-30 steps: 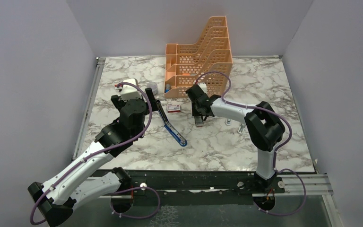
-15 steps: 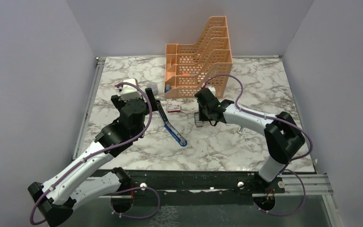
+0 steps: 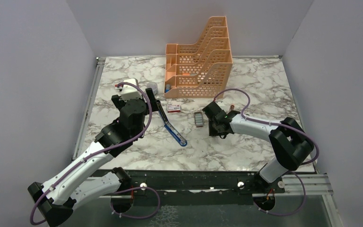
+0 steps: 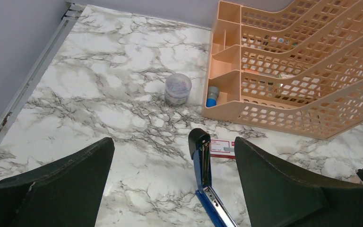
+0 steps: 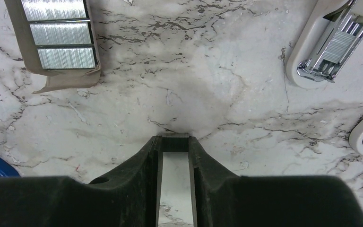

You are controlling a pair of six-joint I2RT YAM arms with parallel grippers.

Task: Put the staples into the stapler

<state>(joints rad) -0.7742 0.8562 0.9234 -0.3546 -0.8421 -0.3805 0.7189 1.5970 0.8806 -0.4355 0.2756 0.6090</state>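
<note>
- Change: the right gripper (image 5: 175, 142) now has a strip of staples from the tray (image 3: 199, 118). A second ago it was at the tray in front of the orange file rack (image 3: 201, 56). The tray still lies flat on the desk (image 3: 255, 80), just in front of the rack's middle.
- The right gripper has backed off to the right of the tray, farther from the rack. Its fingers stand almost together, with a small strip of staples between them.
- The left gripper (image 4: 174, 142) is unchanged — spread fully wide, holding nothing, hovering in front of the rack's left end.
- The stapler (image 3: 175, 131) has not moved. It lies opened in front of the rack's left corner, running diagonally away from the rack. The red-and-white box (image 3: 173, 108) lies just in front of that corner, beside the stapler's head.
- Meaning for the task: one strip is out of the tray, but loading has not begun. Bringing it to the stapler is judged to be the next step.
- Cut off: the right wrist view crops the tray at its top left corner — three rows of strips show, the rest does not.
- White pieces (image 5: 331, 42) with chrome parts are cut by that view's right edge. In the top view the right arm covers them.
- The left wrist view cuts the stapler at the bottom edge. Whether the channel already holds staples cannot be told.
</note>
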